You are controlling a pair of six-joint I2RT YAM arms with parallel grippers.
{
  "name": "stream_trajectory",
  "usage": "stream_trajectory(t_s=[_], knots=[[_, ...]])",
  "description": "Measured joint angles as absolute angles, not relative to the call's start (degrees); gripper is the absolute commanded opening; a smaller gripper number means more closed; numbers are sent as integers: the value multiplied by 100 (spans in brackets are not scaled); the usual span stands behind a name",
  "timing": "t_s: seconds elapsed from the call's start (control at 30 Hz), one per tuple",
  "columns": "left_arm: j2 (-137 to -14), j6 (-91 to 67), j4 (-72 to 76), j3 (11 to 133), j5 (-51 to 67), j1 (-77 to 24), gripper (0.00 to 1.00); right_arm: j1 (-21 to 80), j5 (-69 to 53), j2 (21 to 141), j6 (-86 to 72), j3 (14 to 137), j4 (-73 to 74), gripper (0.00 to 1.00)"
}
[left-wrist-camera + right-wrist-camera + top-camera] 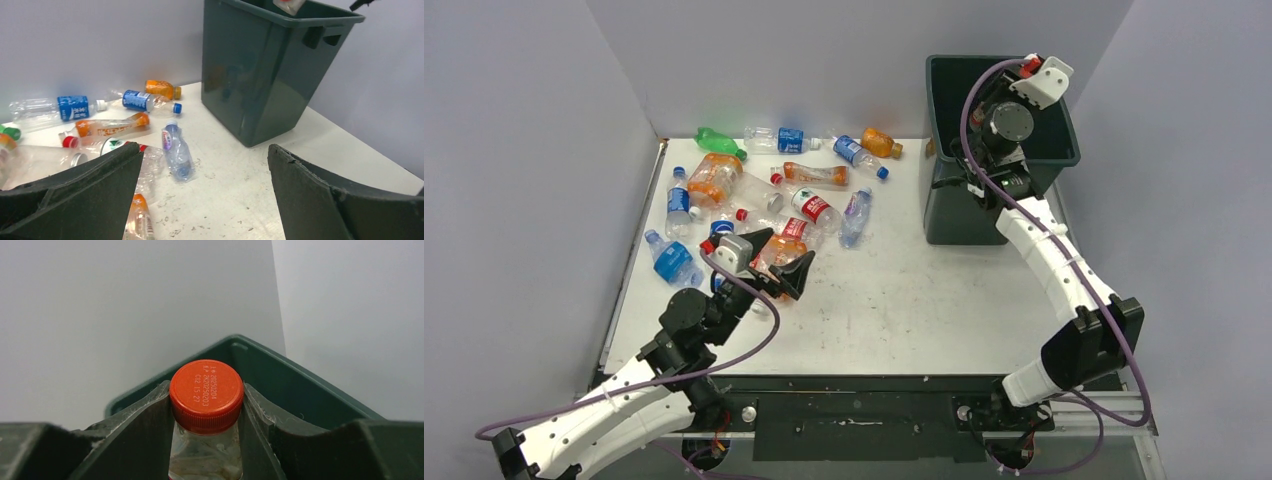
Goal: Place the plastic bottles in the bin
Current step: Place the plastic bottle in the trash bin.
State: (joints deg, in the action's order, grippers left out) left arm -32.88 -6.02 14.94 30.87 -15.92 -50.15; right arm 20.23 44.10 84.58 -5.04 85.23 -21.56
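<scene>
Several plastic bottles [809,205] lie scattered on the white table's far left half; some are clear, some orange, blue or green. My left gripper [776,260] is open and empty, high over the near edge of that pile, with a clear orange-capped bottle [137,217] by its left finger. The left wrist view shows a crushed clear bottle [176,152] ahead of the gripper [205,152]. The dark green bin [954,210] stands at the far right. My right gripper [206,405] is shut on a clear red-capped bottle [206,395], held above the bin's opening [300,385].
Grey walls close in the table on the left, back and right. The bin [250,75] stands near the right wall. The green bottle [719,140] and a blue-labelled clear bottle [779,138] lie against the back wall. The near middle of the table is bare.
</scene>
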Motion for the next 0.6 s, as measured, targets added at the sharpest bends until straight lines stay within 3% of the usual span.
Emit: stream_trajectory(t_s=[0.1,0.17,0.4,0.6], knots=[[-3236,-517,1468,3087,-1861,-5015,96,1896,4401,8694,-670,8543,-1922,69],[-3192,-460,1468,3087,-2062,-5015,96,1876,4344,8805,-810,8554,-1758,84],[-3155,-333,1474,3087,-2475,-5015,96,2018,4174,8941,-980,8945,-1052,94],[-3376,-217,1393,3098,-2947,-5013,96,3159,3981,8635,-751,8888,-1066,98]])
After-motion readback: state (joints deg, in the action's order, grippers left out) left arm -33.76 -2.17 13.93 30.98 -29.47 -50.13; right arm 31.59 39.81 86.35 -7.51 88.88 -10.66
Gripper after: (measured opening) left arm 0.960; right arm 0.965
